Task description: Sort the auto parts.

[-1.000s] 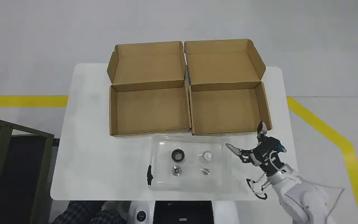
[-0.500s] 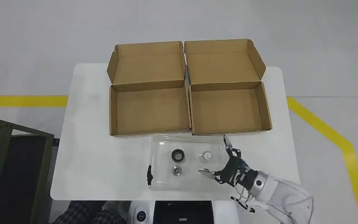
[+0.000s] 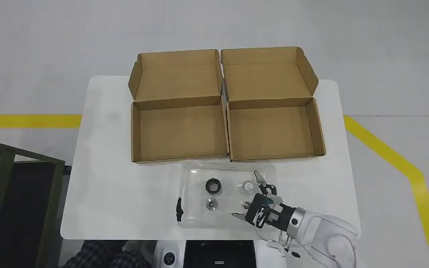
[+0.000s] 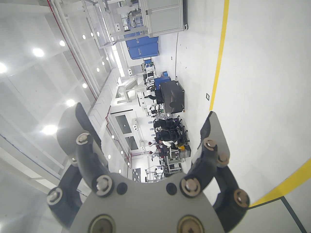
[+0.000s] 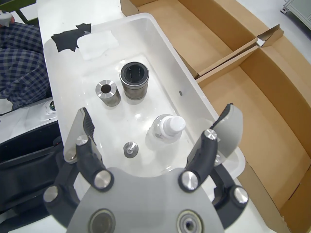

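Four auto parts stand apart in a translucent white plastic tray (image 5: pixel 155 22) at the middle of the white tabletop's (image 3: pixel 107 167) near edge. A dark ribbed cylindrical bearing (image 5: pixel 134 79) and a short steel bushing (image 5: pixel 107 93) stand just beside each other in the half toward the left edge. A white plastic capped part (image 5: pixel 170 127) and a small steel stud (image 5: pixel 130 149) are in the half toward the right edge. Torn black tape (image 5: pixel 70 36) clings to the tray's left end. Two open brown cardboard boxes (image 3: pixel 179 130) sit side by side just beyond the tray's far wall, their lids folded back toward the tabletop's far edge. The right gripper (image 5: pixel 156 112) hangs above the tray's right end, tilted to look along its length, over the capped part and the stud. Its jaws are spread wide and hold nothing, one finger above the far rim by the boxes and the other above the near rim. The left gripper (image 4: pixel 145 111) is off the table and faces the hall, its jaws likewise wide apart with nothing between them. Bare tabletop lies to either side of the tray, and nothing stands between the parts and the boxes but the tray wall.
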Robot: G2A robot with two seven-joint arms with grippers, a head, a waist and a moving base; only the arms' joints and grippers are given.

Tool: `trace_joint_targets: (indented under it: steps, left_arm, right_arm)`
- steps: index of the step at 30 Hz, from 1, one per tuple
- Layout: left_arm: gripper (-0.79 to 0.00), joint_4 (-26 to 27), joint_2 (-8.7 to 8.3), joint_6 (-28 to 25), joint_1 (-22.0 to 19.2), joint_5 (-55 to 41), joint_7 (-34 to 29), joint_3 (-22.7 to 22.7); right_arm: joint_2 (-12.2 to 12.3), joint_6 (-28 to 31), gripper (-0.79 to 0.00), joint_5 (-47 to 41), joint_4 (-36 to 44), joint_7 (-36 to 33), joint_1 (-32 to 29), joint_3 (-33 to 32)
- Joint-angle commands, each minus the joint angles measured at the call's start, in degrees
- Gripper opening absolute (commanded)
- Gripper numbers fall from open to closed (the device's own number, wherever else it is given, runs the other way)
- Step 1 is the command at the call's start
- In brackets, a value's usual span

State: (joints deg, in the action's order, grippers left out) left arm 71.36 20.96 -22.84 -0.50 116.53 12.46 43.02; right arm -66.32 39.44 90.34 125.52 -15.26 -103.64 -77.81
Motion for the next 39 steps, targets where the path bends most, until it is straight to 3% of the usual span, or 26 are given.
trace_joint_targets:
  steps: [1, 16, 22, 23, 30, 32, 34, 36, 39]
  left_arm:
    - [0.0, 0.0, 0.0, 0.0, 0.0, 0.0, 0.0, 0.0]
    - [0.0, 0.0, 0.0, 0.0, 0.0, 0.0, 0.0, 0.0]
    - [0.0, 0.0, 0.0, 0.0, 0.0, 0.0, 0.0, 0.0]
    - [0.0, 0.0, 0.0, 0.0, 0.0, 0.0, 0.0, 0.0]
    - [0.0, 0.0, 0.0, 0.0, 0.0, 0.0, 0.0, 0.0]
    - [0.0, 0.0, 0.0, 0.0, 0.0, 0.0, 0.0, 0.0]
    - [0.0, 0.0, 0.0, 0.0, 0.0, 0.0, 0.0, 0.0]
    - [0.0, 0.0, 0.0, 0.0, 0.0, 0.0, 0.0, 0.0]
    - [0.0, 0.0, 0.0, 0.0, 0.0, 0.0, 0.0, 0.0]
  right_arm:
    - [0.07, 0.02, 0.0, -0.08, -0.28, -0.93, 0.28, 0.21]
    - [0.23, -4.15, -0.025, -1.58, -4.09, -5.63, 3.55, 1.8]
    - [0.38, -4.94, -0.237, -1.58, -4.32, -7.18, 4.16, 2.11]
    - [0.41, -5.09, -0.342, -1.57, -4.32, -7.37, 4.26, 2.16]
    - [0.61, -5.54, -0.459, -1.2, -4.47, -8.74, 4.81, 2.59]
    - [0.67, -5.51, -0.539, -1.35, -4.39, -8.92, 4.9, 2.67]
    - [0.74, -5.43, -0.69, -1.66, -4.15, -9.07, 4.99, 2.59]
    - [0.81, -5.16, -0.785, -2.31, -3.7, -8.97, 4.95, 2.5]
    - [0.92, -4.34, -0.785, -4.46, -3.15, -8.12, 4.71, 2.27]
